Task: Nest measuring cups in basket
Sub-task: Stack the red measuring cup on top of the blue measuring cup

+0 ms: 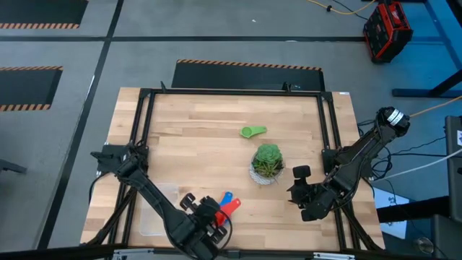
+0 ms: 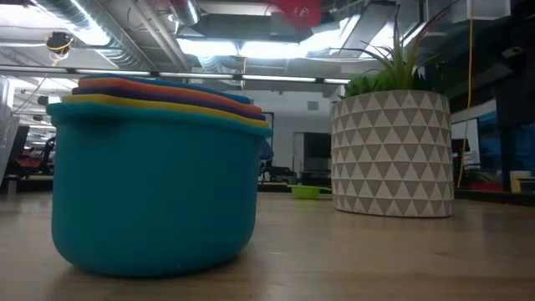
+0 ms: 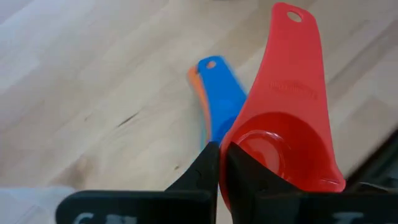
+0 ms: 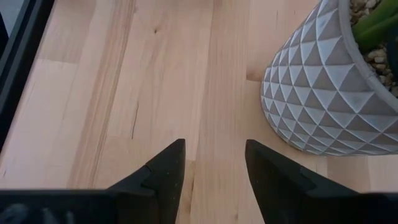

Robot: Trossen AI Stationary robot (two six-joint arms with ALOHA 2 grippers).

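Nested cups (image 2: pixel 155 176) stand closest in the low view, teal outermost. Clamped on the red cup (image 3: pixel 283 146), the left gripper (image 3: pixel 221 165) is at the table's front edge. Beside the plant pot (image 4: pixel 329 93), the right gripper (image 4: pixel 214 165) waits half-spread, empty. One green cup (image 1: pixel 253 131) lies apart.

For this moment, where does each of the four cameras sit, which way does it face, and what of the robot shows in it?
High view: above the table, looking straight down; both arms show, left tool shut on the red measuring cup, right tool beside the potted plant.
Low view: at table-top height, looking level across; no arm shows, only the nested cups close up.
Left wrist view: faces the table past its own fingers.
Right wrist view: faces the table between its open fingers.
Shared: the plant's pot shows in the high, low and right wrist views.
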